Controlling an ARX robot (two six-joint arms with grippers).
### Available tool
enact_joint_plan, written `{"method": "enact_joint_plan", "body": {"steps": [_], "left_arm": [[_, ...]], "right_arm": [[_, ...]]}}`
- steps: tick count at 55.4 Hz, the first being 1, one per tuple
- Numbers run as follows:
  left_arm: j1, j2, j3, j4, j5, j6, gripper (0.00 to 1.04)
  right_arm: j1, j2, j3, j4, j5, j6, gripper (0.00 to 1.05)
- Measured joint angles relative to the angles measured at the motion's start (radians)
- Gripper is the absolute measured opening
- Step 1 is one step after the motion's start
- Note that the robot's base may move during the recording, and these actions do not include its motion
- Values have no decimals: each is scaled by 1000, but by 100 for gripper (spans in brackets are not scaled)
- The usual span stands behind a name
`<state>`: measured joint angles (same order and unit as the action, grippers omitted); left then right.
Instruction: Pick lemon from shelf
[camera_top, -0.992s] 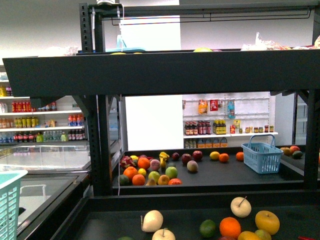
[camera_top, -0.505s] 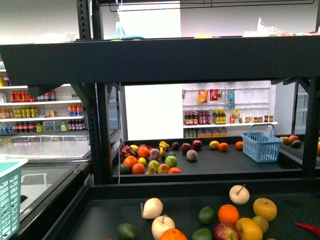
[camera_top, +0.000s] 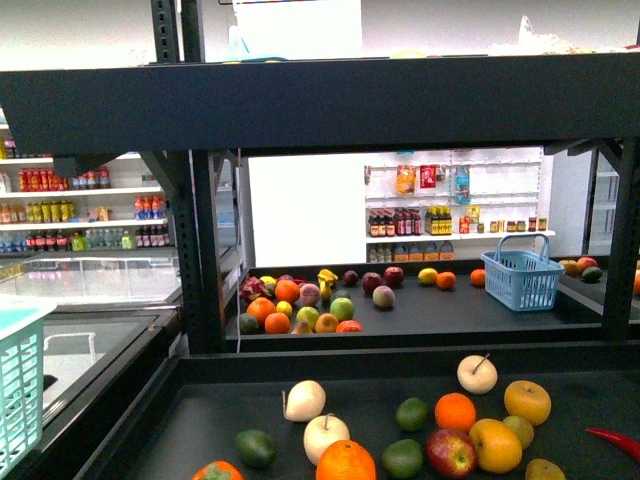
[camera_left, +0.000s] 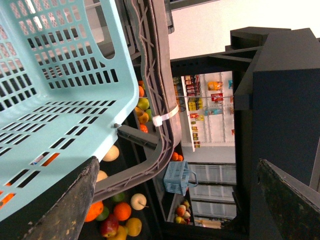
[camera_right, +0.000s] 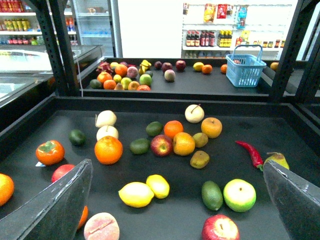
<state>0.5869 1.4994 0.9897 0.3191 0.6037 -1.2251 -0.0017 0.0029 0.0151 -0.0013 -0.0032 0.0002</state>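
Fitted to the left gripper (camera_left: 177, 161) were two broad, wedge-shaped fingers (camera_left: 55, 205), matt black with faintly speckled faces; the right gripper (camera_right: 177, 161) carried a matching pair, dark grey, flat-faced, paler along the edges.

shelf (camera_top: 300, 105): top tier's contents hidden from you, 12 o'clock.
persimmon (camera_top: 215, 471): your front view crops it, 7 o'clock.
chili (camera_top: 612, 442): cropped, 4 o'clock.

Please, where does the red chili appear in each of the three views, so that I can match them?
Front view: the chili lies at the right edge, on the near level of the shelf.
Right wrist view: the chili lies on that same level, apart from the fruit cluster.
Left wrist view: not in it.
Shared landmark: the blue basket on the far level, seen in all three.
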Motion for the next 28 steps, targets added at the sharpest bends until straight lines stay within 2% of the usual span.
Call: {"method": "enact_joint_plan", "body": {"steps": [28], "left_arm": [[-68, 249, 173, 181, -26, -95, 97]], "right_arm": [[0, 0, 0, 0, 0, 0, 102]]}}
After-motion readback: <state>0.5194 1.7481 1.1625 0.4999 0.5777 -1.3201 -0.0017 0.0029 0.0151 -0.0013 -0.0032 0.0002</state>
